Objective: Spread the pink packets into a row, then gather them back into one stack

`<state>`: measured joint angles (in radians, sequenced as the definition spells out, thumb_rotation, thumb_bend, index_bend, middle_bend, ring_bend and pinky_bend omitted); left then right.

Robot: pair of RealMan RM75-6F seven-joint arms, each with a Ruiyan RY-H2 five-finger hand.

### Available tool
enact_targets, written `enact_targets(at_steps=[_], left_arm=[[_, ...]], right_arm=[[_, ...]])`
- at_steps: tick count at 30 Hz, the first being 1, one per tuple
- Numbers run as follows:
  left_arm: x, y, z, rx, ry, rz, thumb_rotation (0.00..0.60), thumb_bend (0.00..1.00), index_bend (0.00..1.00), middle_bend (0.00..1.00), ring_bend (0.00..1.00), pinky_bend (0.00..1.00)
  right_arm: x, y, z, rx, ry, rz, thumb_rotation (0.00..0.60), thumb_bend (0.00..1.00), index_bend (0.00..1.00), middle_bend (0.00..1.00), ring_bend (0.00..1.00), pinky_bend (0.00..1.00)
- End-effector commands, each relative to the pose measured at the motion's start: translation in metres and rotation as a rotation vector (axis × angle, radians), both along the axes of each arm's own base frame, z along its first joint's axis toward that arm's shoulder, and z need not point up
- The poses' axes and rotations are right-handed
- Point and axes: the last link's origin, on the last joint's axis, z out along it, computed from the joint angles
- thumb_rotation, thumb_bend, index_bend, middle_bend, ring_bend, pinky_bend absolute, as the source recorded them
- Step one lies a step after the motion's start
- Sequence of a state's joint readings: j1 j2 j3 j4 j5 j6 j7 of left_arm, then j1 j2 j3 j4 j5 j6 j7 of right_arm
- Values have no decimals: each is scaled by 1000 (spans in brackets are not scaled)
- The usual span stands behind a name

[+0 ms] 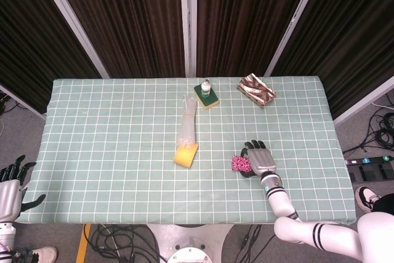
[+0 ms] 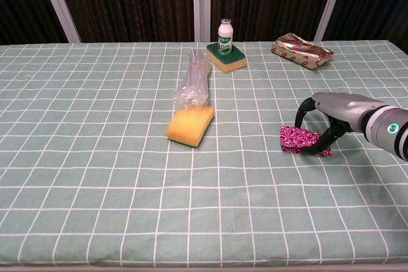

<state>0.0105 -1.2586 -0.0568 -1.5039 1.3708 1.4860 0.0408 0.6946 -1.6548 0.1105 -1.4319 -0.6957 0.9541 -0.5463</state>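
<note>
My right hand arches over the pink packets, fingertips gripping their edges on the counter, gathered right of the yellow sponge; my left hand hangs open off-counter; slick wrappers could slide apart if I squeeze unevenly.

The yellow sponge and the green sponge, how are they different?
The yellow sponge has nothing standing on it, while the green sponge has a little white bottle standing on top. The yellow sponge lies near the middle of the table, against the end of a clear plastic wrapper; the green sponge sits near the far edge. Both look like soft blocks.
</note>
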Motion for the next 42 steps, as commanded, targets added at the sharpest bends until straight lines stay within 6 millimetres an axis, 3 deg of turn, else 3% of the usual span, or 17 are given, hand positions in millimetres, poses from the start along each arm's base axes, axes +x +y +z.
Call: enact_targets(at_steps=[1,14,18,23,28,35,42], left_arm=[[0,0,0,0,0,0,600,126,268,180,153,165],[-1,0,0,0,-1,1,600,127,269,180,153,166],[-2,0,0,1,0,3,600,126,268,180,153,165],[0,0,1,2,3,-2,600,126,268,180,153,165],[3,1,0,-1,7,-7,600,126,268,180,153,165],[8,4,-1,-7,16,-10,600,126,268,180,153,165],[17,6,-1,-6,28,-20,600,127,268,180,153,165]], right_arm=[[-1,0,-1,1,3,-1,509,164,330,105,0,0],[-5,4,0,4,5,-2,495,164,306,103,0,0],[-3,3,9,-29,-17,5,499,161,290,102,0,0],[-9,-2,49,-170,-30,46,496,162,208,99,0,0],[-23,8,98,-280,-47,102,496,165,101,37,0,0],[-52,55,160,-424,-88,143,492,171,42,3,0,0],[-63,101,177,-453,-157,166,493,170,39,2,0,0]])
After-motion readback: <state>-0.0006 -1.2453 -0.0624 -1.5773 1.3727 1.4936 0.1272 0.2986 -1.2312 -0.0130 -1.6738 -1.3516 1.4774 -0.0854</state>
